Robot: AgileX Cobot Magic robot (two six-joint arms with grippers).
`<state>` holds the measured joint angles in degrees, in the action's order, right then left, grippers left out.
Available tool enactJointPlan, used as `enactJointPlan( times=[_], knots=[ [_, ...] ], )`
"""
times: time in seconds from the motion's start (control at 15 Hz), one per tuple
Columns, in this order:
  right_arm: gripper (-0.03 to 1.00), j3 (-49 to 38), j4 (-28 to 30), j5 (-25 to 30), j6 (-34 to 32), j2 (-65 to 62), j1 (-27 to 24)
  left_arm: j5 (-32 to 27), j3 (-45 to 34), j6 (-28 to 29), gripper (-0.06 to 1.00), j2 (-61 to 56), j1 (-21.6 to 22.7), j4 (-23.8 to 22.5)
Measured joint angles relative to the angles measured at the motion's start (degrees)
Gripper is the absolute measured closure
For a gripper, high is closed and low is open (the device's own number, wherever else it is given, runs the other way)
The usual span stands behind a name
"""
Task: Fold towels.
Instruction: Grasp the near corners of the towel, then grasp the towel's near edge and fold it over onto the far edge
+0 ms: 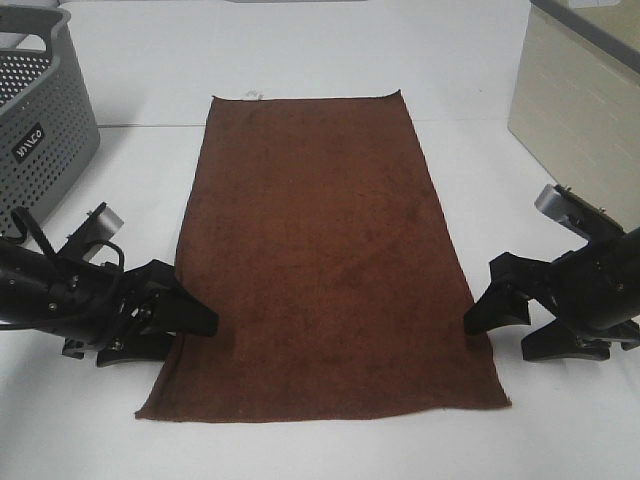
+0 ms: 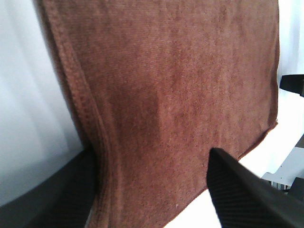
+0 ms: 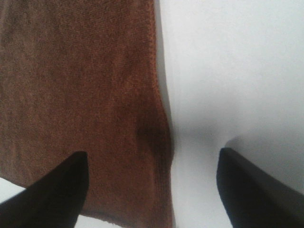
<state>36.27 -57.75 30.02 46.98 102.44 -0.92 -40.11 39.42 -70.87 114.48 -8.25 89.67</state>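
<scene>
The dark reddish-brown towel (image 1: 320,260) lies flat and spread out on the white table (image 1: 300,50), long side running away from me. A small white tag (image 1: 251,96) sits at its far short edge. My left gripper (image 1: 186,330) is open and low at the towel's left hem near the front corner. In the left wrist view (image 2: 147,190) its fingers (image 2: 242,194) straddle the stitched hem (image 2: 80,109). My right gripper (image 1: 500,335) is open at the towel's right edge near the front. In the right wrist view (image 3: 152,185) the towel's edge (image 3: 159,104) lies between its fingers (image 3: 256,190).
A grey perforated basket (image 1: 40,110) stands at the back left. A beige box or cabinet (image 1: 580,100) stands at the back right. Bare white table surrounds the towel.
</scene>
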Motion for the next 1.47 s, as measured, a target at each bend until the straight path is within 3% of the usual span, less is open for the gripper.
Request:
enactJointPlan(
  times=[0.27,0.47,0.53,0.73,0.8,0.87,1.07,1.13,1.47],
  knots=[
    [0.28,0.0,-1.6,1.6,1.1,0.7,0.5,1.4,1.1,-0.2,0.36,0.2,-0.3,-0.3],
    [0.31,0.5,-3.6,0.6,1.1,2.2,6.7,1.7,1.1,-0.8,0.36,0.2,-0.5,-0.3],
    [0.34,0.6,-5.0,-0.2,0.6,2.6,8.1,1.8,1.1,-1.0,0.36,0.2,-0.5,-0.3],
    [0.58,0.6,-7.0,-2.2,-0.1,3.3,8.3,2.1,1.1,-1.1,0.43,0.4,-0.5,-0.4],
    [0.58,0.6,-7.0,-2.2,-0.1,3.3,8.3,2.1,1.1,-1.1,0.43,0.4,-0.5,-0.4],
    [0.67,0.6,-7.0,-2.8,-0.3,3.7,8.3,2.6,1.2,-1.2,0.50,0.6,-0.5,-0.5],
    [0.95,0.3,-7.3,-3.7,-2.9,4.0,8.3,4.2,1.2,-1.2,0.88,1.3,-0.5,-2.5],
    [0.97,0.3,-7.3,-3.7,-3.3,4.0,8.3,4.2,1.2,-1.2,0.94,1.3,-0.5,-2.9],
    [0.97,0.1,-6.6,-2.6,-5.0,1.4,8.3,1.4,1.2,1.0,0.94,1.3,-0.5,-6.8]
  ],
)
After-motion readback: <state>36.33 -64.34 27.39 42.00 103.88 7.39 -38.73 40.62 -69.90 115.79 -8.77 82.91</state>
